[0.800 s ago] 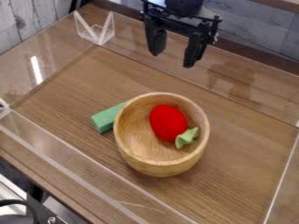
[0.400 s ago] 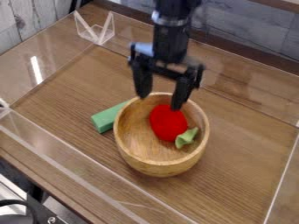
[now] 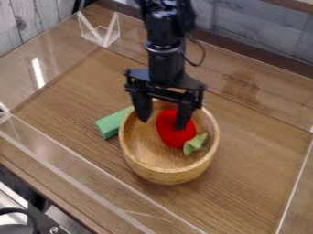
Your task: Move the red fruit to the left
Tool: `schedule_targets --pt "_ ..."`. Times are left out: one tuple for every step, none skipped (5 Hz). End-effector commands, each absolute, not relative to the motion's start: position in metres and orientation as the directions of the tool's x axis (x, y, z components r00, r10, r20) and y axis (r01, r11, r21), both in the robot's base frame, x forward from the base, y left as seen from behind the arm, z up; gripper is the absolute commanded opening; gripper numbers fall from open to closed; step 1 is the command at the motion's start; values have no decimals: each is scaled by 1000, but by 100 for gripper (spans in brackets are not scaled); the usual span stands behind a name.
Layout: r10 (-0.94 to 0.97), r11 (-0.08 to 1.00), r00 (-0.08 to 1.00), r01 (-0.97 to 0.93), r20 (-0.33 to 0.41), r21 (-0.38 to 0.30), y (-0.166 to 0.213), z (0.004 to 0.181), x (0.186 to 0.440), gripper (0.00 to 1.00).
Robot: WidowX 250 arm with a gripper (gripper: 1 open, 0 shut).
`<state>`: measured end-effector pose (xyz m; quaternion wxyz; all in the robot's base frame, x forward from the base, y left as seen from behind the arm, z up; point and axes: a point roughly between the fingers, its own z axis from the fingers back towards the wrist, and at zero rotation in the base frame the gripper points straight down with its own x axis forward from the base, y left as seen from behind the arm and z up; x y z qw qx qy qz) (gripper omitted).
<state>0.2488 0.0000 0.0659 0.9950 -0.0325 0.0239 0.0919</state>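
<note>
Presently observed the tool [image 3: 164, 111] low over the wooden bowl [image 3: 137, 169], fingers spread wide, gripping nothing. Located the red fruit [image 3: 177, 128] inside the bowl, toward the upper part in view, with its leafy cap [image 3: 196, 143] pointing down and to the right. Seen on the counter [image 3: 61, 174], outside the bowl and just beside its wall: a green block [image 3: 113, 121]. Cannot tell from this angle how deep into the bowl the fingertips reach, or whether in contact with the fruit.

Judged as the step in hand: lining up for a grasp. Not yet lifted or shifted left.

Risks from here, in rough order of concern:
- Off-centre closing. Seems set more toward the block side than squarely over the fruit; could nudge or roll the fruit against the bowl wall instead of pinching it.
- Bowl contact. Because of the wide spread near the rim, could catch the wall while lowering, and so tip or drag the bowl.
- Shallow bite. If closed too high on a rounded surface, likely to squeeze the fruit out downward.
- Cap grip. Could slip or twist if closed on the leaves alone.
- Low travel. Once gripped, might strike the rim or knock the block if carried left without enough lift.
</note>
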Motion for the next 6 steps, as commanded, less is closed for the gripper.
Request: schedule_targets --pt "161 983 987 -159 22 -92 4 81 256 100" --pt "134 986 990 -130 34 -105 10 75 251 100" --pt "103 988 993 -96 51 -117 13 73 247 100" --pt "130 985 990 -122 59 -125 2 75 247 100" --pt "155 980 985 -145 70 -134 -11 78 248 100" --pt "169 978 982 -157 79 -140 -18 73 245 0"
